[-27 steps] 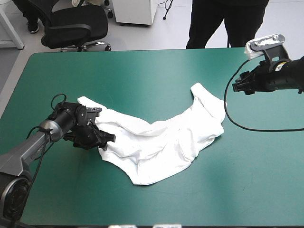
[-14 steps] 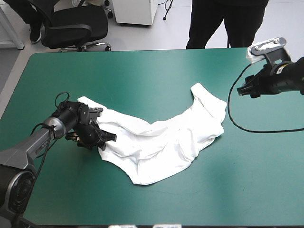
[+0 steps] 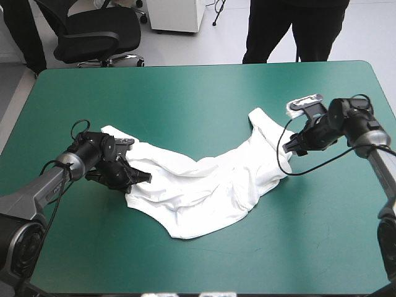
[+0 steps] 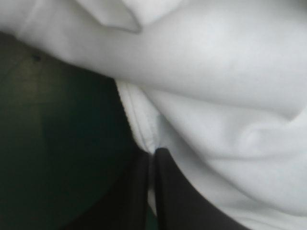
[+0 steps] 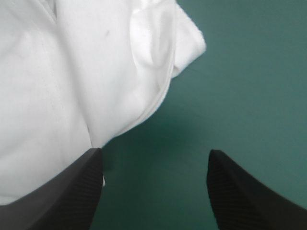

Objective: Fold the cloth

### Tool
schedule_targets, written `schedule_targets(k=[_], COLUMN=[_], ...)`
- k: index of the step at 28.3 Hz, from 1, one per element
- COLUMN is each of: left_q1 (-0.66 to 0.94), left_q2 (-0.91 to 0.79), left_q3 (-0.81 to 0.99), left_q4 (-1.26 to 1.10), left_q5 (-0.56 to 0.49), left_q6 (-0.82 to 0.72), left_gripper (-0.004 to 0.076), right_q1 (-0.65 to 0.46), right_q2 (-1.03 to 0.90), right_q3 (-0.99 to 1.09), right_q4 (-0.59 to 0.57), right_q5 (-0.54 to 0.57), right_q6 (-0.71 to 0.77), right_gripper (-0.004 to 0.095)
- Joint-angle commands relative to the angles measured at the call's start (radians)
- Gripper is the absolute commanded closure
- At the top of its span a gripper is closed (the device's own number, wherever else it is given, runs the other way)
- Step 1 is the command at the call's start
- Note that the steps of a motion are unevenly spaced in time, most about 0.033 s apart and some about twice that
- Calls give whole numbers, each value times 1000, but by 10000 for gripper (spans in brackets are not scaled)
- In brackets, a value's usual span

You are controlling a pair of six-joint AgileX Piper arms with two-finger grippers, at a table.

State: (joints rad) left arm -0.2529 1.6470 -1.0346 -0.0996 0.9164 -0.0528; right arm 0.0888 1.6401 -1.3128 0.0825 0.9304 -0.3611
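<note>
The white T-shirt [image 3: 210, 185] lies crumpled in a curved band across the middle of the teal-green table. My left gripper [image 3: 139, 178] sits low at the shirt's left end. In the left wrist view its black fingers [image 4: 165, 191] are all but shut, with a strip of the T-shirt's [image 4: 216, 96] hem pinched between them. My right gripper [image 3: 286, 147] is at the shirt's right end, by the sleeve. It [image 5: 154, 155] stands open well above the cover, one finger [image 5: 57, 196] over the T-shirt's [image 5: 72, 72] edge and the other over bare cover.
The teal-green cover [image 3: 185, 99] shows bare between the shirt and the far edge, and also along the near edge [image 3: 278, 260]. Nothing else lies on the table.
My left fingers have come together on the shirt's hem. The right arm has swung in from the far right and down to the shirt's right end, still open.
</note>
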Motion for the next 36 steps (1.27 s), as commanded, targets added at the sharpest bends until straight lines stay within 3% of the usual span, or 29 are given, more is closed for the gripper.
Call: schedule_targets(k=[1,8,11,16,24,36], left_q1=[-9,-9,-9,-9,-9,-7], left_q2=[-7,-7,-7,-7,-23,-220], left_q3=[-5,-5,-5,-5,-41,-253], left_q4=[-79,-85,-85,-97,-85,-23], left_q5=[-35,-20,-20,-20,-1,185], left_q6=[-6,-5,-5,1,37,37], left_gripper=[741,741,741,741,741,741], right_q1=[25,25,25,25,25,25], right_q2=[38,143,178,230,233,71], right_q3=[-64,-119,-119,-119,-119,-381], right_q4=[-38,4,4,30,48,34], right_q5=[-41,-49,-44,-16,21,224], right_q6=[36,48,51,68,68,78], right_gripper=[317,323,381,546,927,925])
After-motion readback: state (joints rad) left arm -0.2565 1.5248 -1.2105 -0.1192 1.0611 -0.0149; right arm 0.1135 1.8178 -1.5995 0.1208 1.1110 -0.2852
